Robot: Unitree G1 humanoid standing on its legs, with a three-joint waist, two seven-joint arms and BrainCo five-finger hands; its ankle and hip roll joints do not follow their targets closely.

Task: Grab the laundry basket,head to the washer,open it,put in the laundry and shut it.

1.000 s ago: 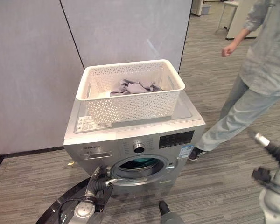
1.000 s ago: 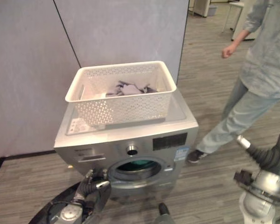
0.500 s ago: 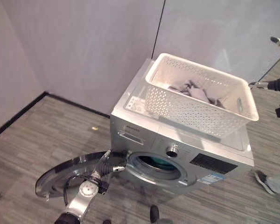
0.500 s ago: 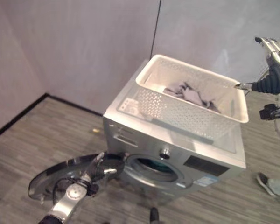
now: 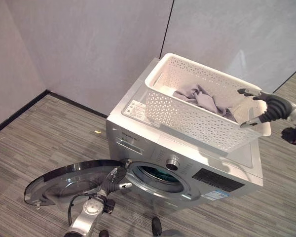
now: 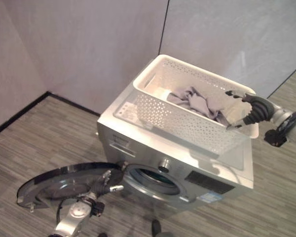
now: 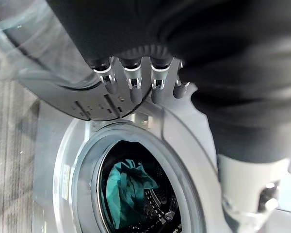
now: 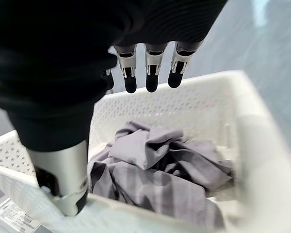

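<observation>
The washer (image 5: 187,163) stands with its door (image 5: 71,180) swung wide at its 8 o'clock, so loading is the step in hand. The basket (image 5: 187,116) sits on the washer's top with grey laundry (image 5: 202,98) inside; a teal garment (image 7: 128,187) already lies in the drum. The right hand (image 5: 264,108) hovers over the basket's 3 o'clock rim, fingers spread apart, holding nothing. The left hand (image 5: 114,183) rests at the door's edge, fingers straight. Next, I judge, the right hand must dip toward 9 o'clock and close on the grey cloth.
</observation>
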